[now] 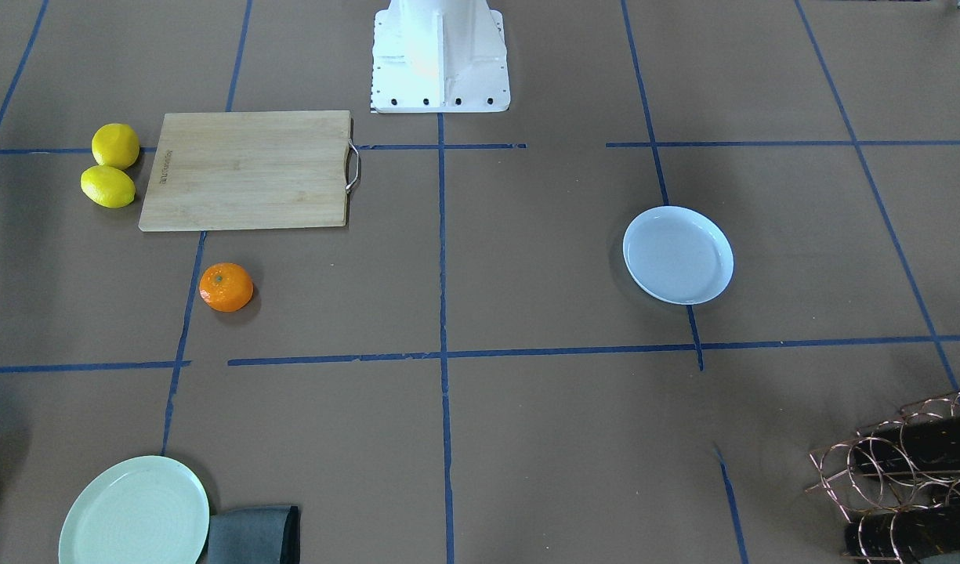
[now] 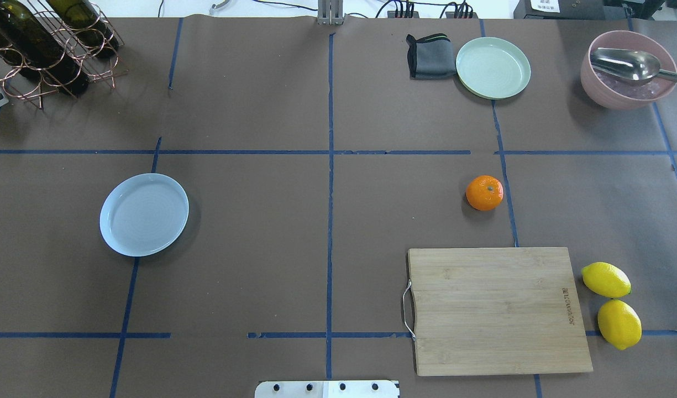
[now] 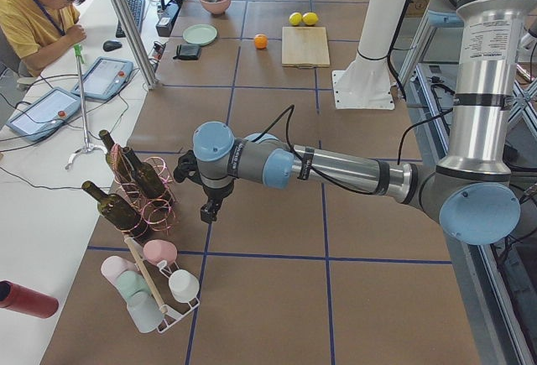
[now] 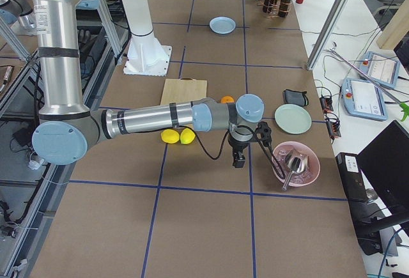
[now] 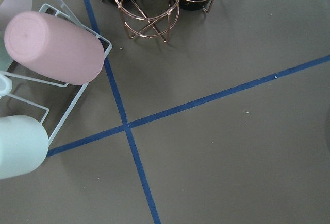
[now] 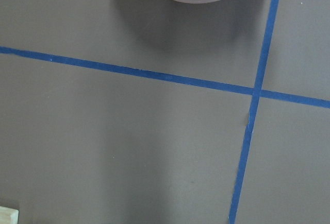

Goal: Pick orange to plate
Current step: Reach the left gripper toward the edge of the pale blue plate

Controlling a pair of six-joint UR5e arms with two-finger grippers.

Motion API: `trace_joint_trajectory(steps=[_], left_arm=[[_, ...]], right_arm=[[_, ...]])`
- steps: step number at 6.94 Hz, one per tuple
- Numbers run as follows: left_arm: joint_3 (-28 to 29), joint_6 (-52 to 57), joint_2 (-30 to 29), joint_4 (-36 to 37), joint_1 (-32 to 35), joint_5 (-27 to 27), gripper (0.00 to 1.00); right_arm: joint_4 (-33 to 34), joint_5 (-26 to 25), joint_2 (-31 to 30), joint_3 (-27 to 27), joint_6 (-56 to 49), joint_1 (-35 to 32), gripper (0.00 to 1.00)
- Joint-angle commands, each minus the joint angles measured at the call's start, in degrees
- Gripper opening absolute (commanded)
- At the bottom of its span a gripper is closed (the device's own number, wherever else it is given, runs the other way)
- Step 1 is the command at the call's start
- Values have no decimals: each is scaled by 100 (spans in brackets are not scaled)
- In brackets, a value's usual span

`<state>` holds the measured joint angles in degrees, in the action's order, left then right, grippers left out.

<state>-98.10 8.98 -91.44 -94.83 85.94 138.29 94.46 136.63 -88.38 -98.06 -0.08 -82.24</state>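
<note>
The orange (image 1: 226, 287) (image 2: 484, 193) rests on the brown table just beyond the cutting board's far edge, on the robot's right half. The pale bluish plate (image 1: 678, 254) (image 2: 144, 214) lies bare on the left half, far from the fruit. Neither gripper appears in the overhead, front or wrist views. The left gripper (image 3: 210, 211) hangs beside the wine rack at the table's left end. The right gripper (image 4: 238, 160) hangs near the pink bowl at the right end, with the orange (image 4: 227, 100) half hidden behind its arm. I cannot tell whether either is open or shut.
A wooden cutting board (image 2: 498, 309) lies near the robot base, two lemons (image 2: 612, 304) beside it. A pale green plate (image 2: 493, 67), grey cloth (image 2: 428, 55) and pink bowl with spoon (image 2: 628, 69) stand far right. A copper wine rack (image 2: 45, 44) stands far left, with a cup rack (image 5: 46, 80) further out.
</note>
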Motion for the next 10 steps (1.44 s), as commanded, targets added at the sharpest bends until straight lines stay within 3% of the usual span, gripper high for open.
trace_joint_trajectory(steps=[1,3,4,6,10], left_arm=[[19,-645,-58,-254,-748,109,100],[219,-3127,-58,-1769,-1901,58,100],[317,-3652,-76,-2289,-2349,14,100],[335,-4462,-233,-2382,-2974,-730,100],[880,-4755,-769,-2505,-3381,-786,96]], right_arm=[[-243,30,-4,-3,8,41,100],[-314,13,5,-3,-27,190,100],[-523,12,-4,15,-10,217,100],[-569,21,-21,15,-19,243,100],[-569,30,-21,24,-1,261,100]])
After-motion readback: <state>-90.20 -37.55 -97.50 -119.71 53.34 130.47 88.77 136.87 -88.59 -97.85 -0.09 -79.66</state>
